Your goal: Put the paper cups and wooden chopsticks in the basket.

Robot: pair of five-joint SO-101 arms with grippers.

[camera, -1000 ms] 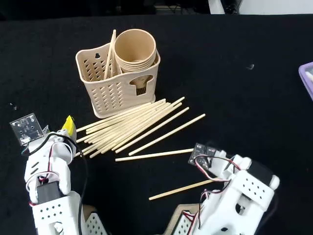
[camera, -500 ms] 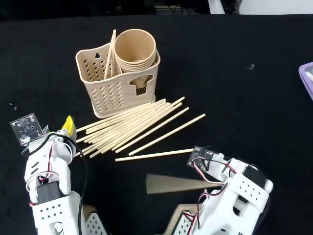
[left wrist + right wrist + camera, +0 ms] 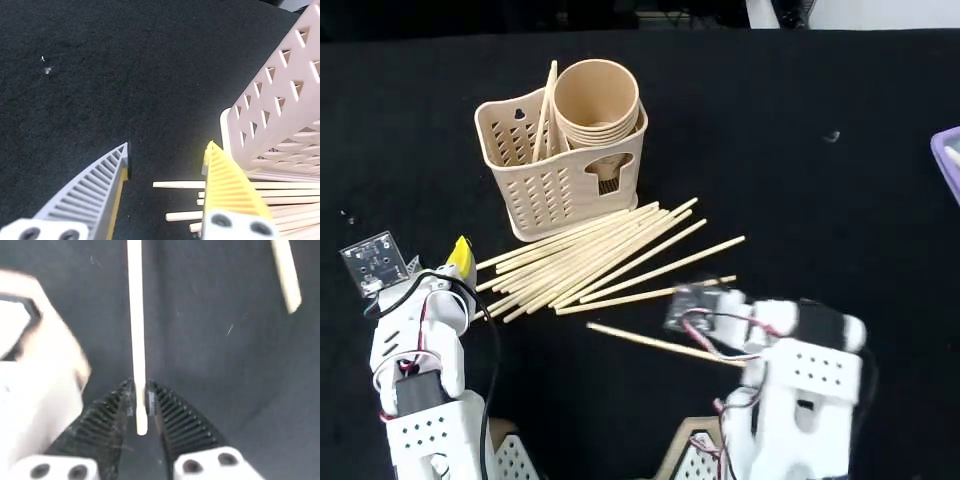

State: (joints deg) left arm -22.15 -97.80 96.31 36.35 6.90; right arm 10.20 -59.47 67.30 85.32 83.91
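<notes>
While the right gripper (image 3: pixel 140 392) is pinching one chopstick (image 3: pixel 135 315) by its end, it is carrying it quickly, about level, toward the pile in front of the basket (image 3: pixel 545 195) at eleven o'clock.

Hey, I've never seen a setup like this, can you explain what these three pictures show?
The white machines are two small robot arms on a black table. One picture looks down from above; the other two come from cameras on each arm's wrist. A basket holds stacked paper cups and some leaning chopsticks; a pile of chopsticks lies on the table between it and the arms. The left gripper is open and empty beside the pile. The right gripper is shut on a single chopstick.
</notes>
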